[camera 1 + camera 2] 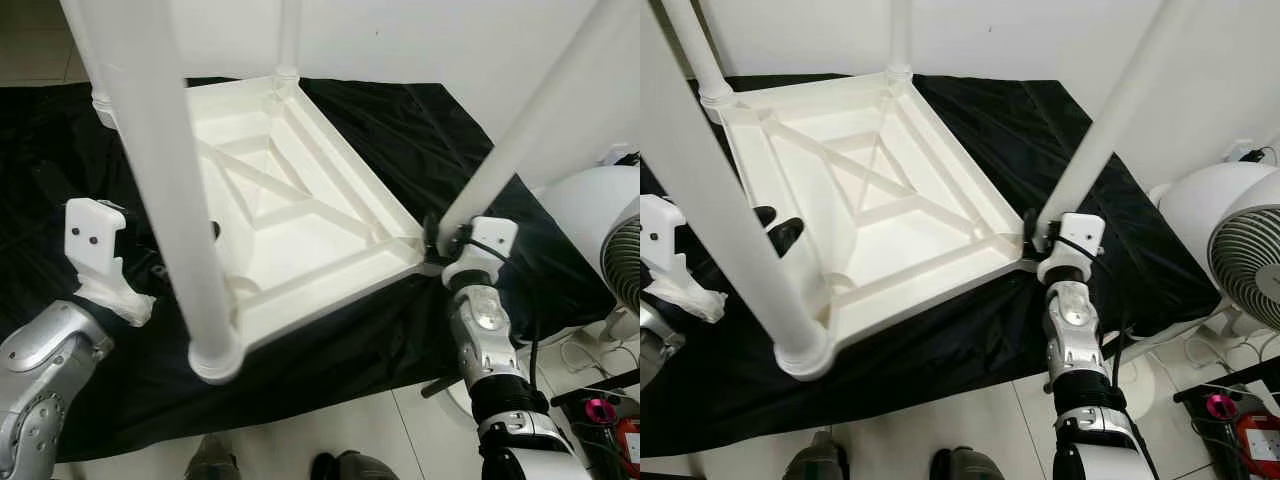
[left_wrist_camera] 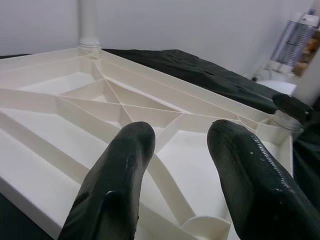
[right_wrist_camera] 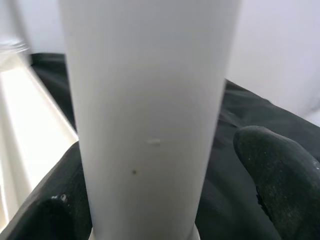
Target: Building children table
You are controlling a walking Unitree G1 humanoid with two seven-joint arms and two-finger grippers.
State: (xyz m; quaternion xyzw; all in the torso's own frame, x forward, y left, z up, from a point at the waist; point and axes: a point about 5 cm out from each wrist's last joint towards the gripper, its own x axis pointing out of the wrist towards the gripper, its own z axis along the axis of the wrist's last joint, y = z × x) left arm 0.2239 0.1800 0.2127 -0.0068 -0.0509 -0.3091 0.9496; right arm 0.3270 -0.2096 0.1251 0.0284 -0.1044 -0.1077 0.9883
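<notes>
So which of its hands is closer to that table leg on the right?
Right. The right gripper sits around that leg at its base, fingers either side. The left gripper hovers open over the tabletop's opposite edge.

1. Lighting bright and even, from overhead; shadows soft.
2. White tabletop (image 1: 290, 215) near overexposed; rib detail faint at its far end.
3. Black cloth (image 1: 420, 140) shows dull sheen on folds.
4. Nearest table leg (image 1: 165, 170) blurred, out of focus.
5. Right wrist view: leg (image 3: 150, 115) soft, washed out.
6. Left tool fingers (image 2: 112, 187) carry glare streaks.
</notes>
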